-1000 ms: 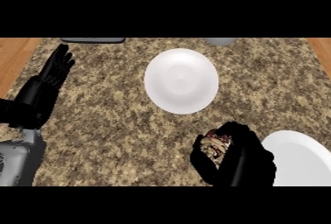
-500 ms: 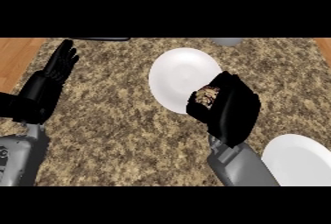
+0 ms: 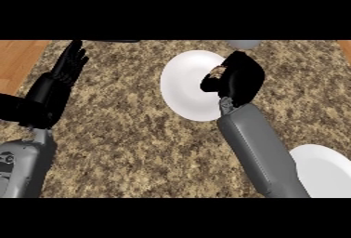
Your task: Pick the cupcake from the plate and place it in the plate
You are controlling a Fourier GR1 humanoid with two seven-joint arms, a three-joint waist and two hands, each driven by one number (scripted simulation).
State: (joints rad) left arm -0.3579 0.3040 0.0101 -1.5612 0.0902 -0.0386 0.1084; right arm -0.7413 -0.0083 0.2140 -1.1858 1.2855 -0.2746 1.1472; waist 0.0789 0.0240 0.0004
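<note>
A: Right hand (image 3: 240, 79) first: what has it got?

B: Its fingers are curled round the cupcake (image 3: 218, 70). Only a small brown patch shows between thumb and fingers, on the hand's left side. The hand hides the rest.

A: And where is that over the counter (image 3: 130, 139)?

B: Over the right part of the far plate (image 3: 184, 88), the white one in the middle of the view. The near plate (image 3: 328, 173), at the lower right corner, is well apart from the hand.

A: So which step is this?

B: I judge it the placing step. The cupcake is held above the plate it seems meant for and is not yet let go.

A: Is it down on the plate?

B: I cannot tell. From this steep angle the height above the plate does not read, so the cupcake could be touching it or hanging just over it.

A: What does the next move call for?

B: Probably lowering until the cupcake's base rests on the plate, and a little more toward the centre, since it is now near the right rim. It should be kept upright. Then the fingers open and the hand lifts clear without dragging it.

A: The left hand (image 3: 63, 74)?

B: Resting at the left edge, fingers straight and up, holding nothing.
</note>
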